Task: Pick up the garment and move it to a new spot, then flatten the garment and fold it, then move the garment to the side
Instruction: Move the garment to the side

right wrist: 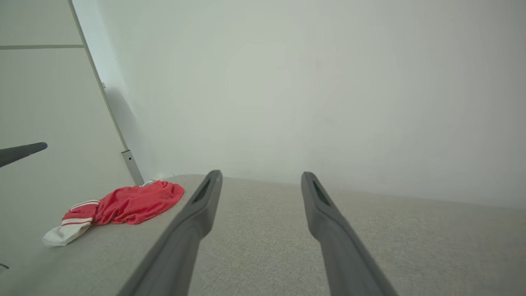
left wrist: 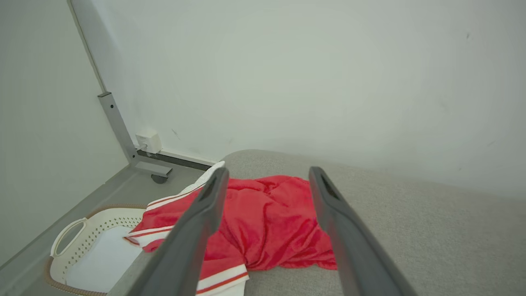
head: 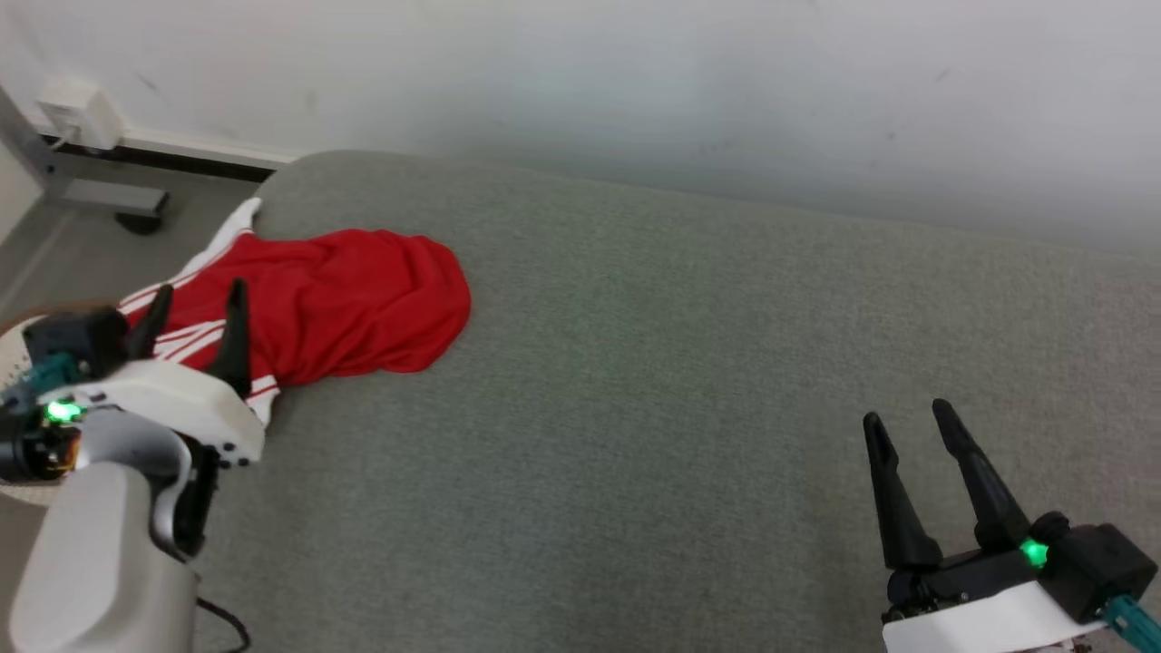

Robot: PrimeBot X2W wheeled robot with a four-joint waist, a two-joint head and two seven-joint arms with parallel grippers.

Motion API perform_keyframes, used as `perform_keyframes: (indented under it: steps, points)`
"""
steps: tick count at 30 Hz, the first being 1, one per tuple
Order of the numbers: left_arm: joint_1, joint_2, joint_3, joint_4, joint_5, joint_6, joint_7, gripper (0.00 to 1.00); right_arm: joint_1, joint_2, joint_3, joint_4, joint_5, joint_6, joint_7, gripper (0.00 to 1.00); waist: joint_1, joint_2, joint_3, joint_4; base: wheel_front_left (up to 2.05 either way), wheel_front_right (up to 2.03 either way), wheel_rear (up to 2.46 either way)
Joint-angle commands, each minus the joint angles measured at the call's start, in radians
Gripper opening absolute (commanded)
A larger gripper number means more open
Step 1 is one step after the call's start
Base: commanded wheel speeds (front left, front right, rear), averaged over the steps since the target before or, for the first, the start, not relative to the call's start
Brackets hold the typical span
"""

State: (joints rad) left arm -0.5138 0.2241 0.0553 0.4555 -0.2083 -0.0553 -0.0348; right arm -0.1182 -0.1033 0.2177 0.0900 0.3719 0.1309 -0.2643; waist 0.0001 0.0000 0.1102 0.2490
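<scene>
The left hand (head: pixel 201 287), open and empty, hung by the red garment (head: pixel 363 299) at ten o'clock; right hand (head: pixel 907 413) likewise, four o'clock.

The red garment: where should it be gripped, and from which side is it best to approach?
Probably the bunched folds in the middle of the garment, from above with the open left gripper, hanging at its striped end. The cloth lies crumpled, so the raised folds offer a pinch; the striped hem droops over the edge of the grey surface.
</scene>
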Motion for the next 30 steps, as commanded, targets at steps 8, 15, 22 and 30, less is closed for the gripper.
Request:
perform_keyframes:
  steps: [8,15,22,30]
  points:
    - [-0.207,0.094,0.056,0.245,-0.079,-0.028,0.085,1.0,-0.087,-0.016,-0.01,-0.032,0.005,0.0,0.0,1.0,-0.0001,0.0,0.171,-0.205,0.0,0.0,0.0]
    - [-0.337,0.171,0.093,0.432,-0.108,-0.005,0.158,1.0,-0.147,-0.009,-0.014,-0.063,0.002,0.0,0.0,1.0,-0.0001,0.0,0.281,-0.295,0.0,0.0,0.0]
    - [-0.386,0.215,0.077,0.622,-0.121,-0.02,0.333,1.0,-0.18,-0.003,-0.012,-0.072,0.006,0.0,0.0,1.0,-0.0001,0.0,0.338,-0.345,0.0,0.0,0.0]
    - [-0.371,0.179,0.034,0.724,-0.12,-0.045,0.413,0.0,-0.174,-0.004,-0.015,-0.056,-0.001,0.0,0.0,1.0,-0.0001,0.0,0.315,-0.337,0.0,0.0,0.0]
